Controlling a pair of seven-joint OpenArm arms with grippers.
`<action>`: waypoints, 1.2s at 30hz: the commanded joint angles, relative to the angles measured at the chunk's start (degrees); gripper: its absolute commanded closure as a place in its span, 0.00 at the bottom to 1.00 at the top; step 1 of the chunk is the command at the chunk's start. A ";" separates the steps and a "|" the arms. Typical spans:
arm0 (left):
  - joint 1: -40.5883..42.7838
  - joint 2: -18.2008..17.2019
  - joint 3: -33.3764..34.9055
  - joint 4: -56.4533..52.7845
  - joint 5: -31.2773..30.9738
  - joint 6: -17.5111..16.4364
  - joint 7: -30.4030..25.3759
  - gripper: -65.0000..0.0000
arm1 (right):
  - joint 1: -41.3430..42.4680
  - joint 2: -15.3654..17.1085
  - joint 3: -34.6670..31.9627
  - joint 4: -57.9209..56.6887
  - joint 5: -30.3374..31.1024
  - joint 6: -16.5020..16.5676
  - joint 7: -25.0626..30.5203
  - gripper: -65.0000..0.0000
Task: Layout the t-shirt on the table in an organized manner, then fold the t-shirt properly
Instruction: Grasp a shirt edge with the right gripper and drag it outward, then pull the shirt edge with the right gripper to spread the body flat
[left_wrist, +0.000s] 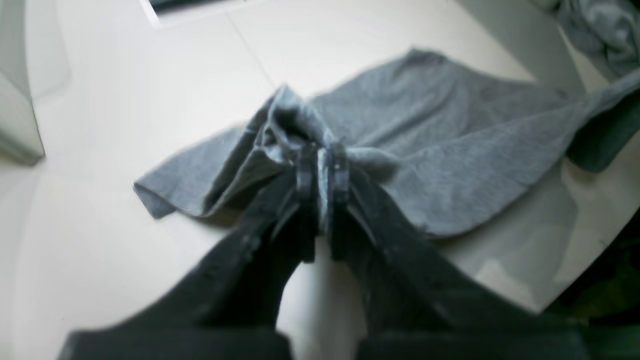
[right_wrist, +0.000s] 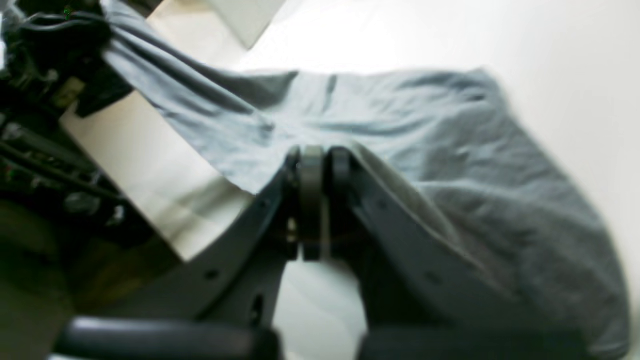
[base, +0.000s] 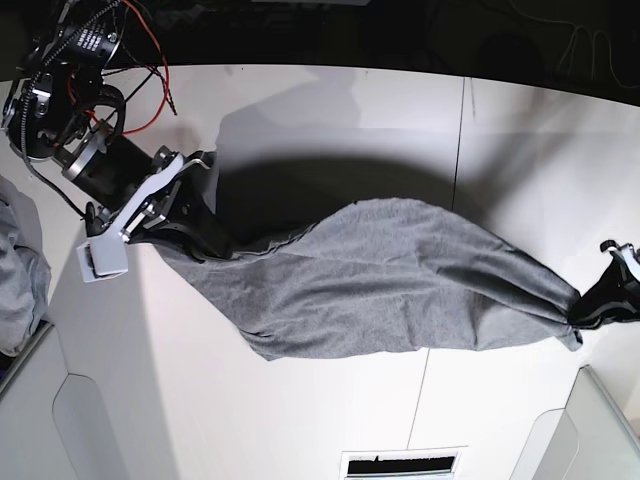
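Note:
The heather-grey t-shirt (base: 390, 280) is stretched in a long band across the white table (base: 530, 150), between both grippers. My right gripper (base: 188, 238), at the left of the base view, is shut on one end of the cloth; in the right wrist view its jaws (right_wrist: 320, 157) are closed on the shirt's edge (right_wrist: 400, 130). My left gripper (base: 582, 312), at the right of the base view, is shut on the other end, bunched into a knot; the left wrist view shows this gripper (left_wrist: 322, 152) pinching the gathered fabric (left_wrist: 440, 135). The collar is not visible.
A paler bluish-grey bunched cloth (base: 20, 260) lies at the base view's left edge and also shows in the left wrist view (left_wrist: 600, 30). Light grey rounded bins sit at the near left (base: 90, 420) and near right (base: 600, 430). A thin seam (base: 462, 130) crosses the table.

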 joint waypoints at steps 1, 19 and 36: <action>0.33 -1.11 -0.61 0.79 0.13 -0.30 -1.44 1.00 | -0.55 0.17 -0.02 1.11 1.33 0.61 1.25 1.00; 4.07 0.13 -0.61 -17.31 18.78 0.46 -21.92 0.88 | -2.14 3.89 -2.01 -6.62 -22.60 -4.20 19.41 0.41; 4.09 0.13 -0.61 -17.31 17.81 0.46 -21.88 0.88 | -1.77 5.31 -11.76 -30.25 -24.85 -4.20 25.11 0.41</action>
